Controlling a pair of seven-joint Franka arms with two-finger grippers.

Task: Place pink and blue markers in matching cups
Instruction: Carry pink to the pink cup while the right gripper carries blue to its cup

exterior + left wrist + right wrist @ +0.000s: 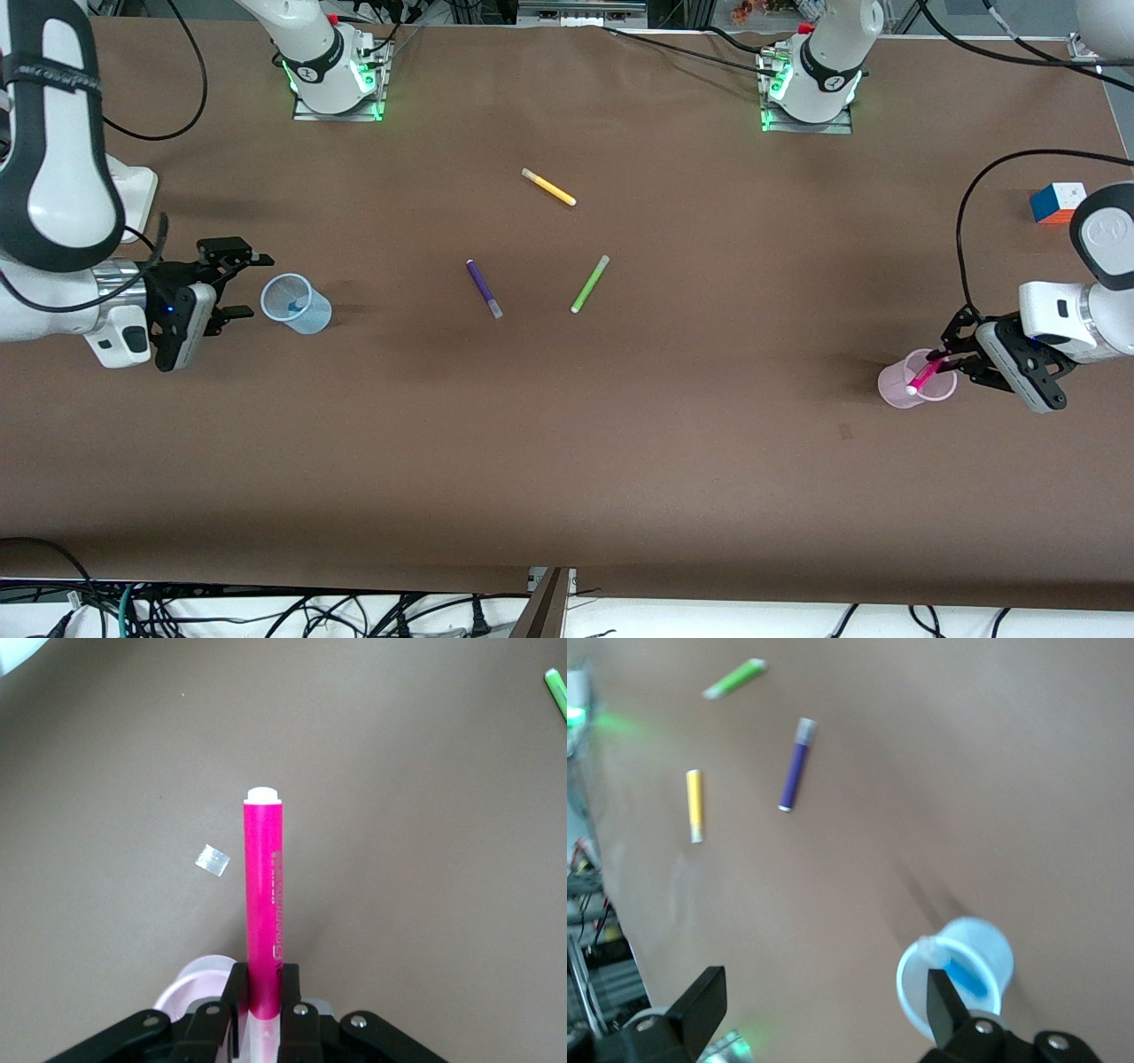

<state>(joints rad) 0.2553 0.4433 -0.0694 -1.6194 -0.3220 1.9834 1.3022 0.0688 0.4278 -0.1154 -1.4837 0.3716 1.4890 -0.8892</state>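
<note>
The pale pink cup (912,387) stands near the left arm's end of the table. My left gripper (941,358) is over it, shut on the pink marker (921,377), which slants above the cup. In the left wrist view the pink marker (265,912) sits between the fingers above the cup's rim (190,979). The pale blue cup (297,304) stands near the right arm's end, with the blue marker (293,307) inside it. My right gripper (244,285) is open and empty beside that cup. In the right wrist view the blue marker (967,978) lies in the blue cup (954,985).
A purple pen (484,288), a green pen (590,283) and a yellow pen (548,187) lie mid-table. A colour cube (1057,202) sits toward the left arm's end. A small scrap of tape (213,859) lies on the table near the pink cup.
</note>
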